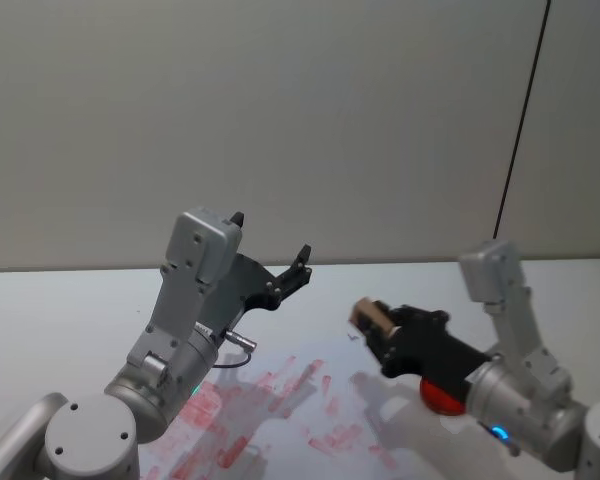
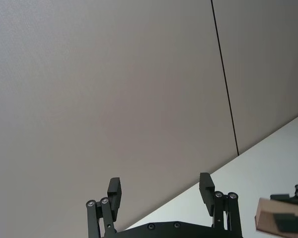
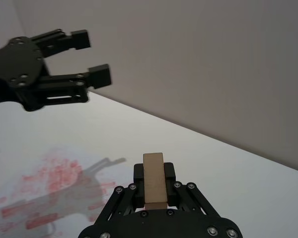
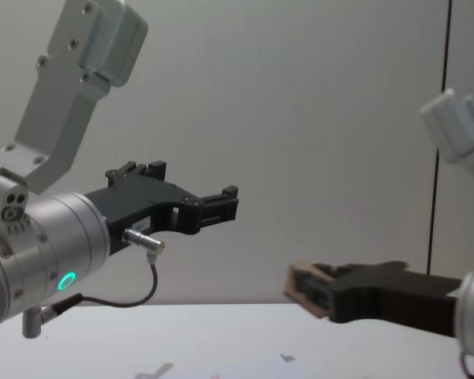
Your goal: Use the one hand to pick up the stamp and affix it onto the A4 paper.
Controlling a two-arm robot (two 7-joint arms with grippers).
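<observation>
Two black multi-link claws hang in the air over a pale grey tabletop (image 1: 70,300), both clear of its surface. The right claw (image 1: 378,328), on a slim pale-grey angular arm that comes in from the right, is closed on the stamp (image 1: 364,314), a small light-brown wooden block with squared edges. The right wrist view shows the block pinched between the two fingers, with one end poking out past the fingertips. In the chest view the block sits well above the tabletop and points toward the robot's left. The left claw (image 2: 160,184), mounted on a thick silver arm with a green glowing ring, is spread wide with nothing between its fingers. It is raised higher than the right one and aimed toward the plain grey wall (image 1: 330,120). The two claws are apart, with a clear gap between them. The A4 paper (image 1: 280,425), a thin flat white sheet covered with blotchy reddish marks, lies flat on the tabletop beneath and between the arms. The stamp is lifted off it, near its right part, and does not touch it. A round red object (image 1: 438,397) shows partly under the right claw's body; what it is cannot be told.
</observation>
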